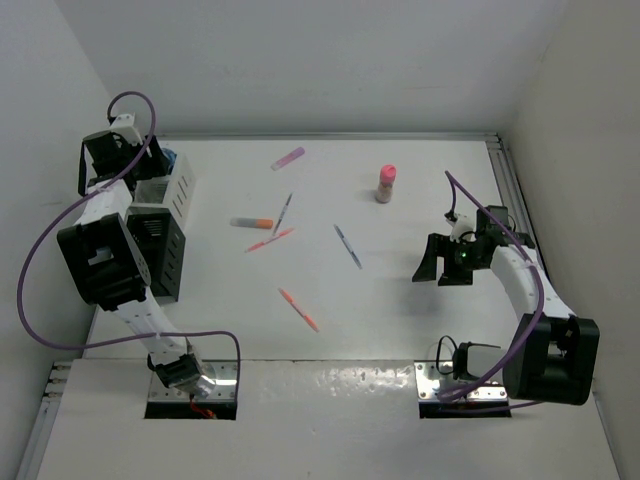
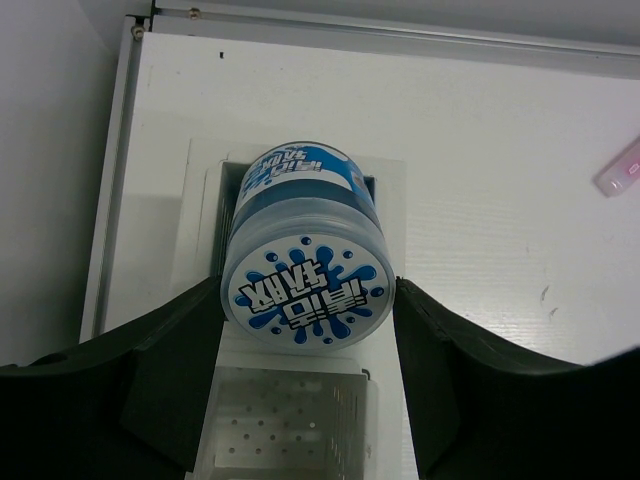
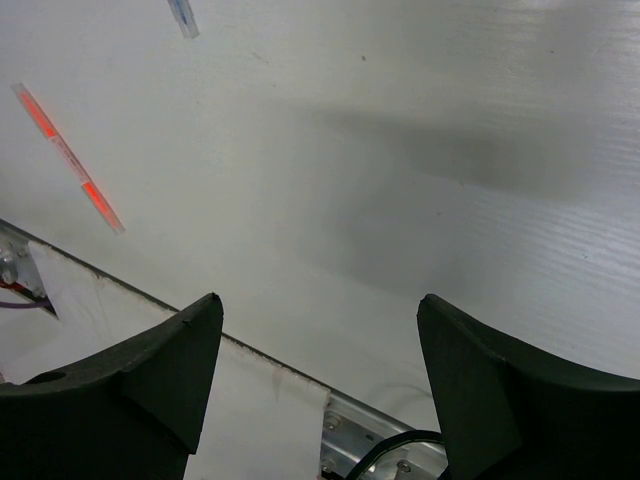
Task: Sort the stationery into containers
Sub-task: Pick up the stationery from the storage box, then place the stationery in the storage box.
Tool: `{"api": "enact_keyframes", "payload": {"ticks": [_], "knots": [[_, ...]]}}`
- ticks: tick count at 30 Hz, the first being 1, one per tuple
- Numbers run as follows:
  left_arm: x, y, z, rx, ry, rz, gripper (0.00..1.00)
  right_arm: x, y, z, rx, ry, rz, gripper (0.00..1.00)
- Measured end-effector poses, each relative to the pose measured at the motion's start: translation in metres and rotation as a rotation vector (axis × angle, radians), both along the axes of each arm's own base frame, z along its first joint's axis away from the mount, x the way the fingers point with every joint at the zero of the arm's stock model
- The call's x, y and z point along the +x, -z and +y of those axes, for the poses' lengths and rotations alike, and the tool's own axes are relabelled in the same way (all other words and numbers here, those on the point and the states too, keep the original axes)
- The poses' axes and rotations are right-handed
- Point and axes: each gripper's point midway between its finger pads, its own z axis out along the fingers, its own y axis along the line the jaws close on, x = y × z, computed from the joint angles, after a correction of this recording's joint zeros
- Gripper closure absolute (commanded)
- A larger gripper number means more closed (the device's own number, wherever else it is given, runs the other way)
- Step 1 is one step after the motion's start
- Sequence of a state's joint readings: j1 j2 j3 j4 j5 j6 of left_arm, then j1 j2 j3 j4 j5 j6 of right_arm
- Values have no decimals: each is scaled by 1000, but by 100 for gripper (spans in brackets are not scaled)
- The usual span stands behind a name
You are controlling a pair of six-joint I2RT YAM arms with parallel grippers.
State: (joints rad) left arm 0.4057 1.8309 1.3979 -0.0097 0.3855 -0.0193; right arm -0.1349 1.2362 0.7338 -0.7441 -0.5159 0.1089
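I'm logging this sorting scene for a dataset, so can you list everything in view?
Table: one, white, under everything.
White box: one, white, far left, beneath the left tool.
Black box: one, black, nearer than the white box.
Blue jar: one, blue, gripped over the white box.
Bottle: one, beige with pink cap, upright, far right-centre.
Pink marker: one, pink, far centre.
Orange-capped marker: one, grey and orange, right of the boxes.
Orange pens: two, orange, mid-table and nearer.
Blue pens: two, blue-purple, mid-table.
Left tool: one, black, shut on the blue jar.
Right tool: one, black, open and empty, at right.
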Motion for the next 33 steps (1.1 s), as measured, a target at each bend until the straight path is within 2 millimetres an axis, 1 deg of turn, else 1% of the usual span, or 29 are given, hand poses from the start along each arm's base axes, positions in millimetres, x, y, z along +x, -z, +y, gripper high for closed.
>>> {"api": "enact_keyframes", "payload": {"ticks": [1,3,4,7,10,13,16,18,19,21,23,26,27,30,33], "knots": [[0,0,0,0,0,0,75,0,0,0,0,0,0,23],[0,-1,1,2,2,0,81,0,0,0,0,0,1,23],[0,-2,0,0,4,2,87,0,0,0,0,0,0,23],[-3,-6,1,-6,9,21,94,0,0,0,0,0,0,23],[-3,-20,2,4,29,38,98,0,0,0,0,0,1,23],[0,-44,2,32,59,36,100,0,0,0,0,0,0,23],[9,-67,6,76,86,30,100,0,0,0,1,0,-1,23],[19,-79,11,103,104,33,100,0,0,0,0,0,-2,23],[23,-81,14,113,109,39,100,0,0,0,0,0,-3,23],[29,-79,18,128,118,60,100,0,0,0,0,0,-5,23],[31,-67,19,135,129,105,100,0,0,0,0,0,-5,23],[29,-43,20,135,141,180,100,0,0,0,0,0,-4,23],[29,-38,18,131,155,191,100,-1,0,0,0,0,-4,23],[25,-29,9,130,181,232,100,-1,0,0,0,0,-5,23],[23,-26,3,138,202,252,100,0,0,0,0,0,-5,23]]}}
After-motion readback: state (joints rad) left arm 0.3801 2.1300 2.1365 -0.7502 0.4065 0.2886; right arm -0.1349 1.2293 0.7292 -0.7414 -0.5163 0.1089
